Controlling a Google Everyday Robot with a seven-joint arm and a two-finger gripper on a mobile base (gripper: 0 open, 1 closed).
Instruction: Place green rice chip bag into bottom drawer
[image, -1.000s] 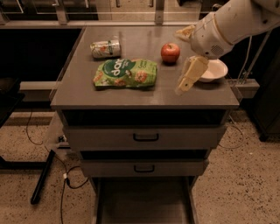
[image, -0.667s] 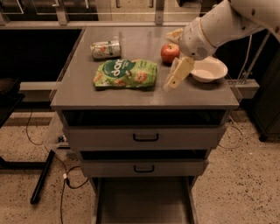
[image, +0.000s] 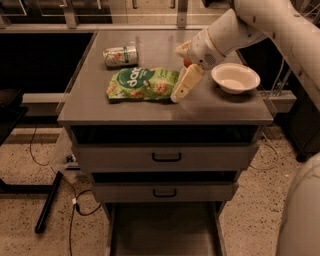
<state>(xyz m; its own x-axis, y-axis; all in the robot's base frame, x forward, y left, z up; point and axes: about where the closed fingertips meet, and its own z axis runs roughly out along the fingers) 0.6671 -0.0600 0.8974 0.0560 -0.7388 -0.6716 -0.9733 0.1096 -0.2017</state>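
Note:
The green rice chip bag (image: 142, 83) lies flat on the grey cabinet top (image: 100, 107), left of centre, logo facing up. My gripper (image: 182, 86) hangs from the white arm coming in from the upper right. It points down and sits at the bag's right edge, well above the top. Nothing is held in it. The bottom drawer (image: 162, 232) is pulled out at the foot of the cabinet, and its flat grey floor is bare.
A small green-and-white can (image: 120, 55) lies on its side behind the bag. A white bowl (image: 235, 78) stands at the right of the top. A red apple (image: 186, 62) is mostly hidden behind the arm. Two closed grey drawers with black handles (image: 166, 157) sit above the bottom drawer.
The arm has swung left across the top. The gripper went from beside the bowl to the bag's right edge and now covers most of the apple. The bag has not moved.

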